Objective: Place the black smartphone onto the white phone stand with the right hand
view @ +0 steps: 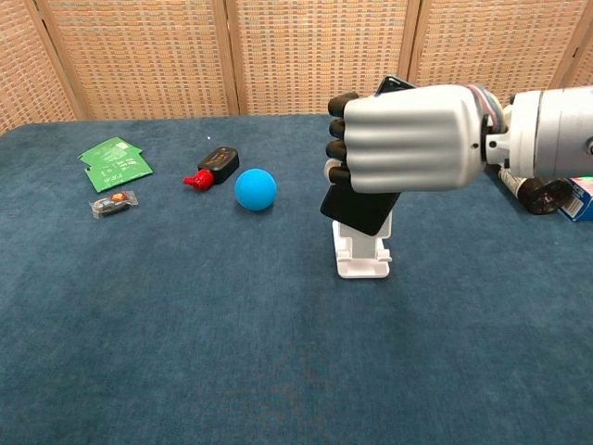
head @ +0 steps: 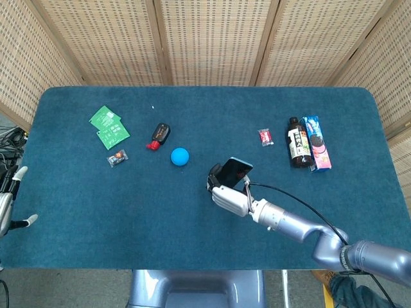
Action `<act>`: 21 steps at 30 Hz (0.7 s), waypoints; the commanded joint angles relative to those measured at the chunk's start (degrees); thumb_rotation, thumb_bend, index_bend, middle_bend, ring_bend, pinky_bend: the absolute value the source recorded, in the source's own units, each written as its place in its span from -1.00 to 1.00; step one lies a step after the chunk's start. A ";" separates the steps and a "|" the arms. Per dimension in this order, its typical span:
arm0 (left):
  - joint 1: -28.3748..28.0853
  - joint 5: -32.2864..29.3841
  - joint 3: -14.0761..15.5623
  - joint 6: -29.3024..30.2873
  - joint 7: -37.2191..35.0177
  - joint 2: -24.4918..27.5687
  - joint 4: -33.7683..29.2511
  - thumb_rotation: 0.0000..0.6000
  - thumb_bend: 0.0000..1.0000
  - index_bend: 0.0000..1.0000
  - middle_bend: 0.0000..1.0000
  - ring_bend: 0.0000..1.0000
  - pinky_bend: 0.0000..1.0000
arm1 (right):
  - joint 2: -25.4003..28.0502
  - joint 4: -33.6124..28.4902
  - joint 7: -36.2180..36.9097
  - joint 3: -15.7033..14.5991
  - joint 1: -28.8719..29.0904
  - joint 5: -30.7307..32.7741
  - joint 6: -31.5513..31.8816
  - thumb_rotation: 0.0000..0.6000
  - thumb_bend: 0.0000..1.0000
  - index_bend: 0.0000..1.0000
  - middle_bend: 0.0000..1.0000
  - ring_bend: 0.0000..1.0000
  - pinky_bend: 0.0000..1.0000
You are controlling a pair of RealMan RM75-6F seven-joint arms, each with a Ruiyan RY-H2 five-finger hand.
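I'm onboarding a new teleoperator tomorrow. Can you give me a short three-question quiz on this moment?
1. True or false: the black smartphone lies flat on the table.
2. Which object sits closest to the blue ball? A) dark bottle B) black and red item C) green packets
3. Fill in: the right hand holds the phone above the white ____.

Key: 1 false; 2 B; 3 phone stand.

No text, brand or number can be read. Print is perhaps carried by the dark bottle (head: 298,147) and the blue packet (head: 316,143), but it is too small to be made out.
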 commanded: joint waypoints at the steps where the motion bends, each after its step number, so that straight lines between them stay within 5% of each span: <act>1: -0.01 -0.10 0.01 -0.06 -0.03 0.00 0.05 1.00 -1.00 -1.00 -1.00 -1.00 -1.00 | -0.58 1.42 -3.08 -1.28 -0.07 -1.39 -0.35 1.00 -0.24 0.17 0.18 0.19 -0.31; 21: -0.51 -0.66 0.21 -1.29 -0.70 0.07 0.28 1.00 -1.00 -1.00 -1.00 -1.00 -1.00 | -3.18 2.44 -9.24 -2.58 0.43 -0.32 -5.02 1.00 -0.23 0.20 0.15 0.11 -0.43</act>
